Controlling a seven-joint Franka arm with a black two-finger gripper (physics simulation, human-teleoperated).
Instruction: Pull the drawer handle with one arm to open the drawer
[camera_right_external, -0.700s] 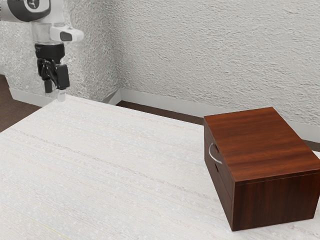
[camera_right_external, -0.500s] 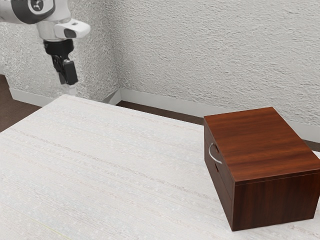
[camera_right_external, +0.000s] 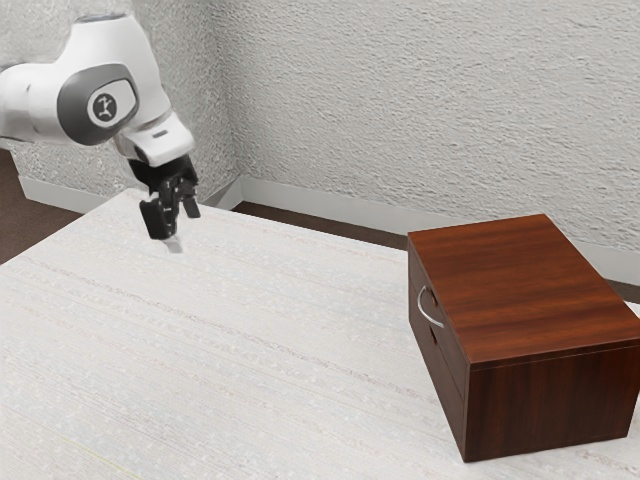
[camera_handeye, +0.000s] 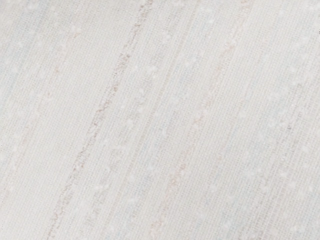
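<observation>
Exterior view: the white arm (camera_right_external: 95, 100) is seen entering from the exterior view's left, bent downward. The black gripper (camera_right_external: 172, 232) is held just above the far left part of the table (camera_right_external: 250, 340), tilted, its tip directed down and toward the exterior view's right. Whether the jaws are open or closed cannot be told from this angle. Nothing is seen held.

The dark wooden drawer box (camera_right_external: 520, 320) is located on the table at the exterior view's right, well apart from the gripper. Its drawer front (camera_right_external: 438, 335) is turned toward the exterior view's left, that is, toward the arm's side. The front is seen flush with the box; the drawer is noted as shut.

The metal drawer handle (camera_right_external: 428, 306) is mounted high on that front. It is a curved bar bowed outward toward the exterior view's left; its long axis lies level along the front, running from the far side toward the camera. The handle is untouched.

Wrist view: the pale table surface (camera_handeye: 160, 120) is recorded beneath the hand, with faint streaks running diagonally.
</observation>
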